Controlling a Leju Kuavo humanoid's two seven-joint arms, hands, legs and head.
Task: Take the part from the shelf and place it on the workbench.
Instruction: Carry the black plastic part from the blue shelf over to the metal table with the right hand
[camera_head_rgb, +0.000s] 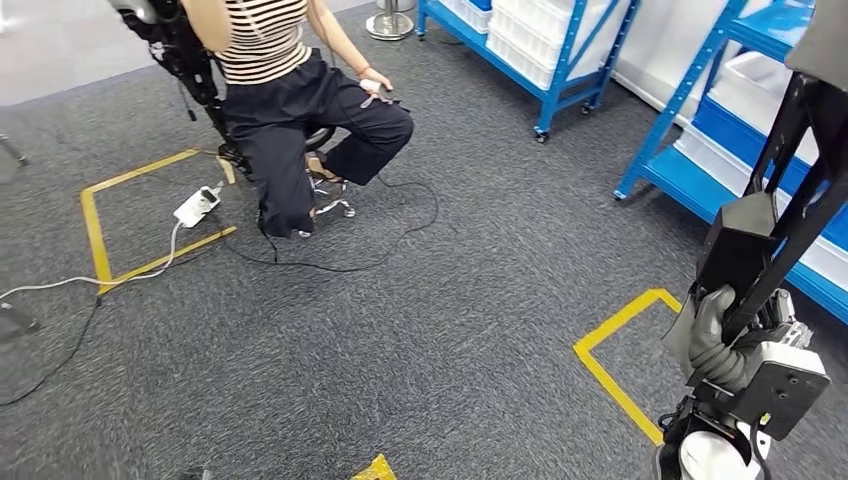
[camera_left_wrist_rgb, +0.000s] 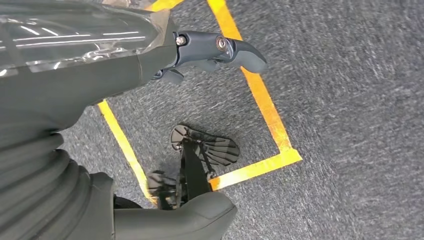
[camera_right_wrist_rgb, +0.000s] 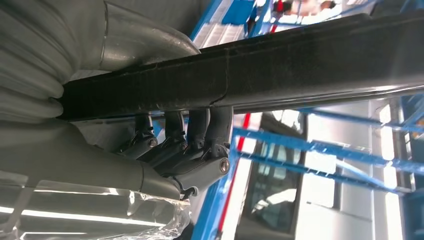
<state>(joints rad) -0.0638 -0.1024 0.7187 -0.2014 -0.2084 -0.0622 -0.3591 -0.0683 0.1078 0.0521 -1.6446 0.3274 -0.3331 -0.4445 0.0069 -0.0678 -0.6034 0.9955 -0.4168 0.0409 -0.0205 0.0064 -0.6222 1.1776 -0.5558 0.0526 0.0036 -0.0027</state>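
Note:
The part (camera_head_rgb: 792, 190) is a black frame of long thin bars with a boxy black block. It stands up at the right edge of the head view, and my right hand (camera_head_rgb: 712, 340) grips it low down. In the right wrist view my fingers (camera_right_wrist_rgb: 186, 142) wrap around one of the part's thick black bars (camera_right_wrist_rgb: 260, 70). My left hand (camera_left_wrist_rgb: 150, 65) hangs over the grey carpet, fingers apart and holding nothing. A blue shelf (camera_head_rgb: 700, 150) with white bins stands just behind the part.
A person (camera_head_rgb: 285, 110) sits on a chair at the upper left, with a power strip (camera_head_rgb: 197, 206) and cables on the carpet beside them. A second blue shelf (camera_head_rgb: 545, 45) stands at the back. Yellow tape squares (camera_head_rgb: 610, 350) (camera_head_rgb: 95, 225) mark the floor.

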